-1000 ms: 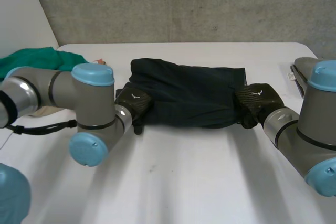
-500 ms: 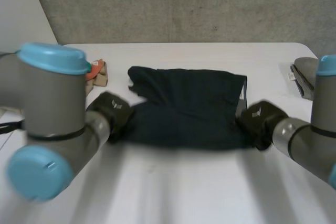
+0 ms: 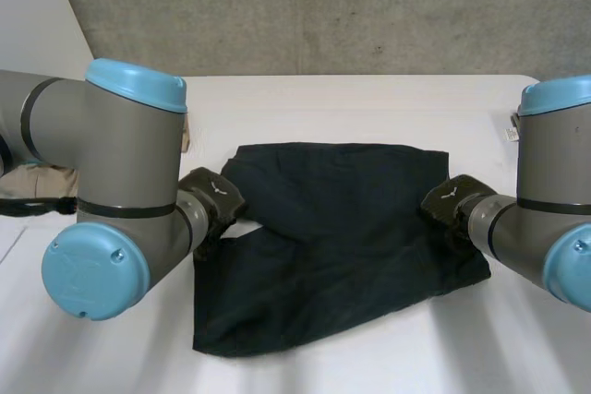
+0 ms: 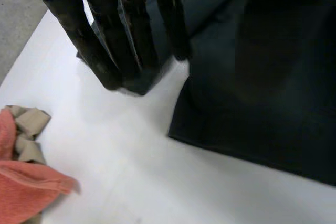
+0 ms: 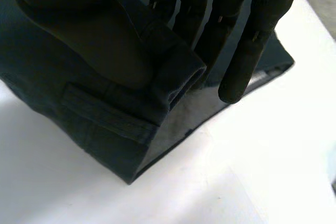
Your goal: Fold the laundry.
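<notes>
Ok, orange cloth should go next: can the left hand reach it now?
Probably not yet: the left hand pinches an edge of the dark garment. Once freed, only bare table separates it from the orange cloth.

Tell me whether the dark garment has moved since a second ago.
Yes. The dark garment has shifted away from the far edge of the table, toward the robot, and now spreads out longer.
</notes>
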Controlling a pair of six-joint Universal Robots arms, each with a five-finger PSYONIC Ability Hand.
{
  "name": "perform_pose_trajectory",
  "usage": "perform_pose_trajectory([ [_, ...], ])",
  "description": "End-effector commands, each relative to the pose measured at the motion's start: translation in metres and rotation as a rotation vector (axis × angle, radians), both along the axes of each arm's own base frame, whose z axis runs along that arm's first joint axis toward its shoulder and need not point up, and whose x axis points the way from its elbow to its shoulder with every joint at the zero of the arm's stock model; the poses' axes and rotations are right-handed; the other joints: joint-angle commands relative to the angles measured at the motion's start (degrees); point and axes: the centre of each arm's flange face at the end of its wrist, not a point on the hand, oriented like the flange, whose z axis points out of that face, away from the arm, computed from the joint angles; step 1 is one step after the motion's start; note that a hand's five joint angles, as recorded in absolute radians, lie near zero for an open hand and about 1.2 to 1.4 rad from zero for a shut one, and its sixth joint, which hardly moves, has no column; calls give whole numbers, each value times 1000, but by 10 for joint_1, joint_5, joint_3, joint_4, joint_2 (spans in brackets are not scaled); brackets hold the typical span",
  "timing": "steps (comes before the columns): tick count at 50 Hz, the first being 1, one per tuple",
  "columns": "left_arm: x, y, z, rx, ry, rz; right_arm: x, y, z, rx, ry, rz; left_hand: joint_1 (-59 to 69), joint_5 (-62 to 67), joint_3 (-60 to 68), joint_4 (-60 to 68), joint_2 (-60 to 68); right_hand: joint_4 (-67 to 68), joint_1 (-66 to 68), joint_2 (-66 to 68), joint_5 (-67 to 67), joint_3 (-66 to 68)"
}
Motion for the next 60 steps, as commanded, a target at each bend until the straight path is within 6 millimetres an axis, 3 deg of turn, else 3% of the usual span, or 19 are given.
perform_pose_trajectory([
  [1,7,30,9,47,146,17,-7,-23,-4,-54,-105,-117,-120,-152,-152,-151,-150,116,163,120,110,118],
  [8,14,56,9,75,208,4,-3,-25,-8,-31,-192,-172,-156,-188,-187,-186,-185,116,163,120,110,118],
  [20,8,44,-19,86,210,32,-1,-10,-15,4,-171,-148,-174,-206,-206,-205,-204,116,163,120,110,118],
  [32,-4,50,-40,151,183,13,-8,-9,-15,-3,-163,-156,-40,-72,-71,-70,-70,116,163,120,110,118],
  [36,-7,43,-51,154,156,32,-6,-9,-16,-4,-165,-146,78,46,46,47,48,116,163,120,110,118],
  [37,-8,38,-58,150,138,43,-5,-9,-16,-6,-167,-143,190,158,158,159,160,116,163,120,110,118],
  [40,-10,24,-65,130,111,62,0,-9,-16,-26,-176,-128,372,340,340,341,342,116,163,120,110,118],
  [44,-18,-6,-59,36,88,82,8,-15,-11,-91,-204,-109,372,340,341,342,342,116,163,120,110,118],
  [48,-28,-41,-26,-106,143,96,17,-30,5,-205,-266,-95,372,340,341,342,342,116,163,120,110,118],
  [49,-31,-59,-2,-197,199,106,23,-39,16,-281,-308,-85,372,340,341,342,342,116,163,120,110,118],
  [52,-32,-85,45,-354,311,131,32,-58,41,-447,-402,-72,372,340,341,342,342,116,163,120,110,118],
  [53,-31,-98,83,-476,405,143,37,-72,63,-585,-477,-61,372,340,341,342,342,116,163,120,110,118],
  [56,-26,-111,141,-675,557,160,41,-91,105,-826,-602,-45,372,340,341,342,342,116,163,120,110,118],
  [57,-21,-114,180,-809,658,164,41,-101,135,-998,-673,-33,372,340,341,342,342,116,163,120,110,118],
  [60,-11,-111,227,-982,776,166,37,-108,181,-1249,-777,-24,372,340,341,342,342,116,163,120,110,118],
])
